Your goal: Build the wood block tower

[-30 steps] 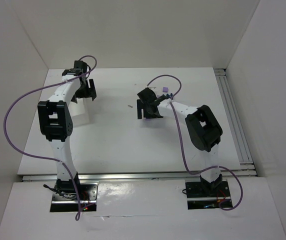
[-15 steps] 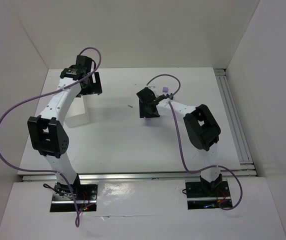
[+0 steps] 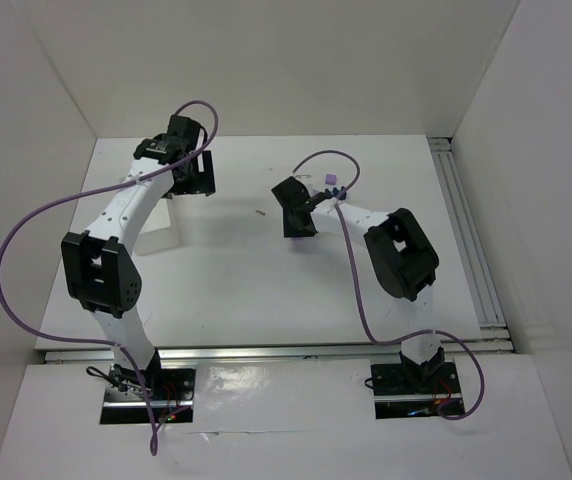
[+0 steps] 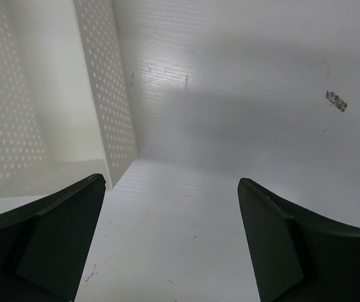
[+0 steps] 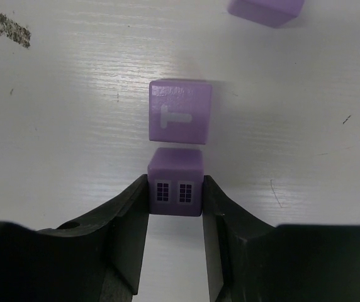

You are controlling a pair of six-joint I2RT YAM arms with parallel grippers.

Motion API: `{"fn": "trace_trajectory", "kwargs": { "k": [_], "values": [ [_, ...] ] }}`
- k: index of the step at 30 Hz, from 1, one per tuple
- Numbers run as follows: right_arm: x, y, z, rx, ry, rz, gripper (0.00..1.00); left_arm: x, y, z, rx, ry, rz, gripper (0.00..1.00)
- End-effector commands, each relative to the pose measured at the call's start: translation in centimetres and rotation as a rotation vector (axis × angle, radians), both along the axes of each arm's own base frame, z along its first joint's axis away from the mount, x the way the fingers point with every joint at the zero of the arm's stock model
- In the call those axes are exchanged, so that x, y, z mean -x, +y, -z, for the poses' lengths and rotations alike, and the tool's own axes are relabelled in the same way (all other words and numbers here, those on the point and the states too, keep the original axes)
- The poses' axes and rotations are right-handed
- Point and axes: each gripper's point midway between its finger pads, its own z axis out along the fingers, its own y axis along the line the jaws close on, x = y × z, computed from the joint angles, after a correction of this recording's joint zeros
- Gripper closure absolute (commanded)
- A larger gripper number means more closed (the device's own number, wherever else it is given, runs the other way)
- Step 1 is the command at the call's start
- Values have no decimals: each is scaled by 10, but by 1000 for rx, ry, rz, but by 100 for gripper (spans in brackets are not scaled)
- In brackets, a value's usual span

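I can see three purple blocks on the bench (image 5: 54,126). The right claw (image 5: 175,189) pinches the window block (image 5: 175,165) by both sides, the T block (image 5: 180,112) sits just ahead of it, and the third block (image 5: 266,9) lies farther ahead, to the right. The left claw (image 4: 170,189) is spread wide and holds nothing, with one white tray (image 4: 107,94) ahead on its left.

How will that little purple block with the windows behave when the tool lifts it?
The windowed block looks rigid and flat-sided, so the right tool, closed on two opposite faces, should probably hold it squarely without rolling. It seems small, likely light. Its smooth faces might slip a little, and the T block just beyond could get nudged.
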Motion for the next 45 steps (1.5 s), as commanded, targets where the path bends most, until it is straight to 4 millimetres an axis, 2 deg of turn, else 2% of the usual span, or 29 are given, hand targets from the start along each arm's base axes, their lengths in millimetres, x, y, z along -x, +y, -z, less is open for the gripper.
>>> {"fn": "trace_trajectory", "kwargs": {
  "k": [1,3,5,6,8,10,13,14,16,17,22,25,27,30,34,37,38,39,40,41,45],
  "values": [
    [-8,3,-29,-8,-76,11,69,3,-3,-25,5,-64,-14,0],
    [-4,-9,-27,12,-72,19,69,2,-3,-22,3,-55,-14,0],
    [-4,-18,-34,13,-84,37,69,2,-1,-24,-4,-56,-19,0],
    [-5,-31,-31,21,-74,59,69,2,1,-25,-13,-58,-25,0],
    [-7,-34,-32,5,-72,53,69,3,-3,-25,-13,-58,-16,0],
    [-10,-42,-24,4,-56,69,69,2,-3,-25,-8,-60,-23,0],
    [-19,-41,-27,-7,-72,79,69,2,-4,-21,-10,-51,-23,0],
    [-18,-42,-17,6,-54,78,69,1,-4,-17,-12,-42,-23,0],
    [-27,-40,-21,-5,-65,75,66,1,-4,-17,-12,-42,-23,0],
    [-24,-42,-16,7,-47,75,62,1,-4,-17,-12,-42,-23,0],
    [-28,-42,-31,3,-76,73,44,1,-8,-13,-14,-33,-14,0],
    [-27,-42,-40,-4,-86,74,43,1,-8,-13,-14,-33,-14,0],
    [-29,-43,-53,-11,-109,79,43,0,-12,-10,-16,-24,-4,0],
    [-34,-42,-69,-26,-145,86,43,1,-16,-10,-16,-24,5,0],
    [-42,-25,-90,-63,-196,69,42,1,-24,-13,-13,-33,23,0],
    [-49,-15,-81,-45,-188,43,42,0,-23,-10,-23,-27,18,0],
    [-54,-12,-84,-49,-193,43,42,0,-23,-10,-23,-27,18,0],
    [-56,-11,-81,-43,-186,43,41,0,-21,-10,-32,-29,13,0],
    [-57,-5,-72,-36,-173,33,35,0,-21,-10,-32,-29,13,0],
    [-58,-3,-71,-32,-168,33,32,-1,-19,-10,-41,-31,7,0],
    [-63,5,-58,-34,-146,9,29,-1,-15,-11,-61,-37,-6,0]
  ]
}}
